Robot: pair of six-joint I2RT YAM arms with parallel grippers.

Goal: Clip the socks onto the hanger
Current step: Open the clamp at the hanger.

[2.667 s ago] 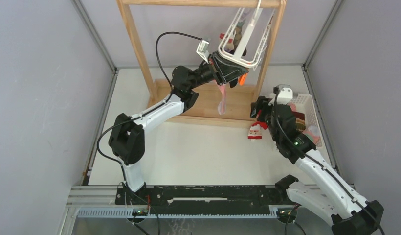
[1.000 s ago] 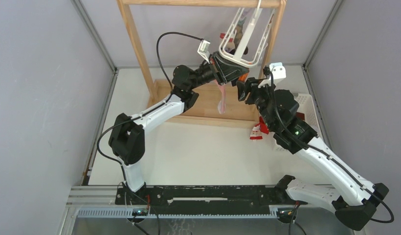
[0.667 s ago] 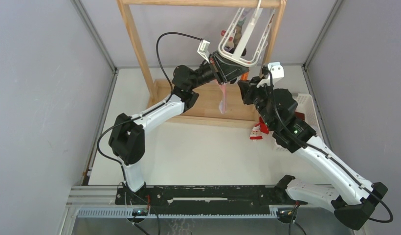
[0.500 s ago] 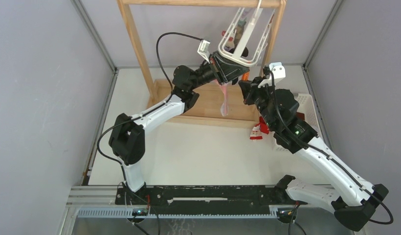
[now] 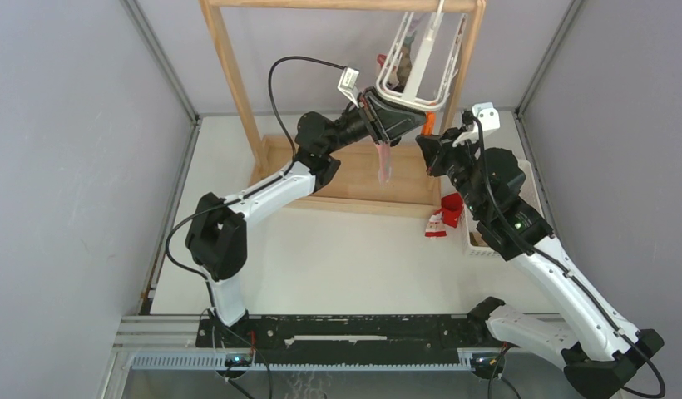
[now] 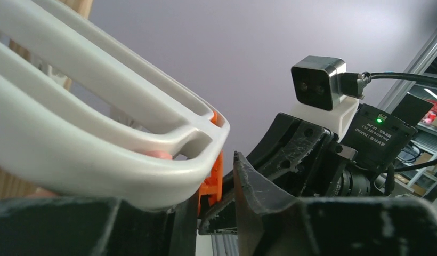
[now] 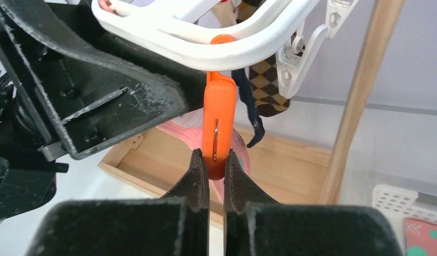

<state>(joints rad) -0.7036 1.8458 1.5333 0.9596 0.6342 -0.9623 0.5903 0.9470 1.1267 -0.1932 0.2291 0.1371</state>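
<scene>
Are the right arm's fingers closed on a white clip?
No, the right fingers pinch an orange clip that hangs from the white hanger.

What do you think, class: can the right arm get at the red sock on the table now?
Probably not yet: the right gripper is shut on the orange clip, though nothing covers the red sock.

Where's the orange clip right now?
Centre of the right wrist view: the orange clip hangs from the white hanger, pinched between the right gripper's fingers, pink sock behind it.

Tall wooden rack [image 5: 229, 75], white slatted basket [image 7: 389, 196]
</scene>
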